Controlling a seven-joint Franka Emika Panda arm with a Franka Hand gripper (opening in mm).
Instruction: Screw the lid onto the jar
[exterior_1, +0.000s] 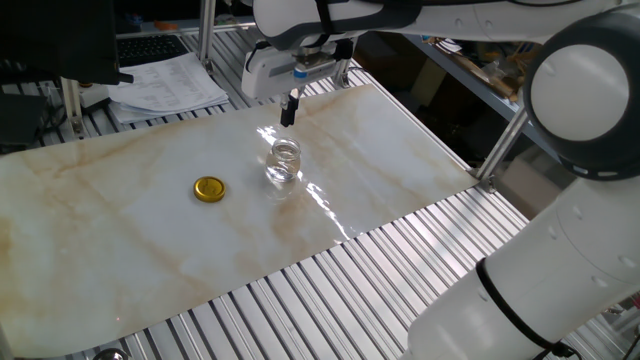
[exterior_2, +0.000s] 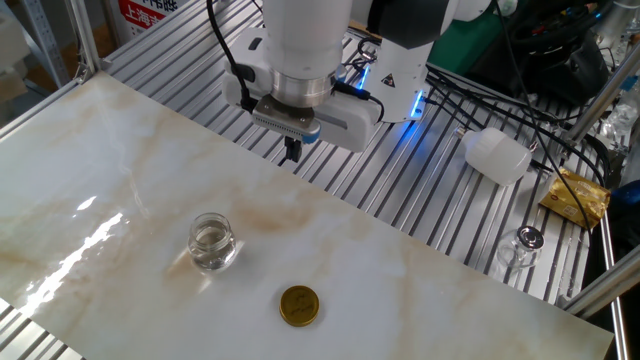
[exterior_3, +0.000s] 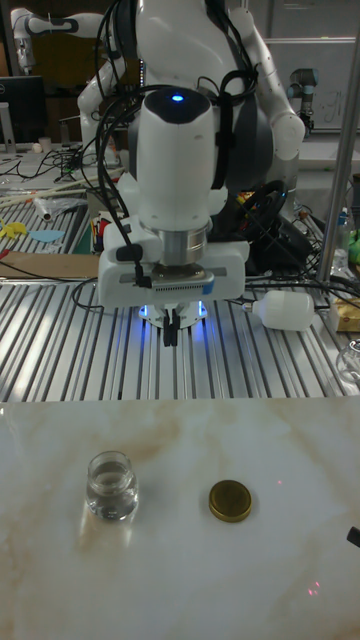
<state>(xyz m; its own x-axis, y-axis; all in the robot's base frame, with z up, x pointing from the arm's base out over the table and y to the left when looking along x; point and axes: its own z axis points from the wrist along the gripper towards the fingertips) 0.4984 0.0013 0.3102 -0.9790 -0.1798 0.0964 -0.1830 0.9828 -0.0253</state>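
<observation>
We are in a robotics lab: a slatted aluminium worktop (exterior_2: 420, 190), tangled black cables (exterior_2: 540, 90) at upper right, more robot arms (exterior_3: 285, 115) behind, papers (exterior_1: 165, 85) upper left.

bright, sharp, glare on marble board (exterior_1: 330, 205)

Legible text: one item only. Red-and-white sign (exterior_2: 143, 14), top edge of the other fixed view, behind the table: red characters, partly cropped, not readable with certainty. Printed papers (exterior_1: 165, 82) beside the table: lines too small to read.
</observation>
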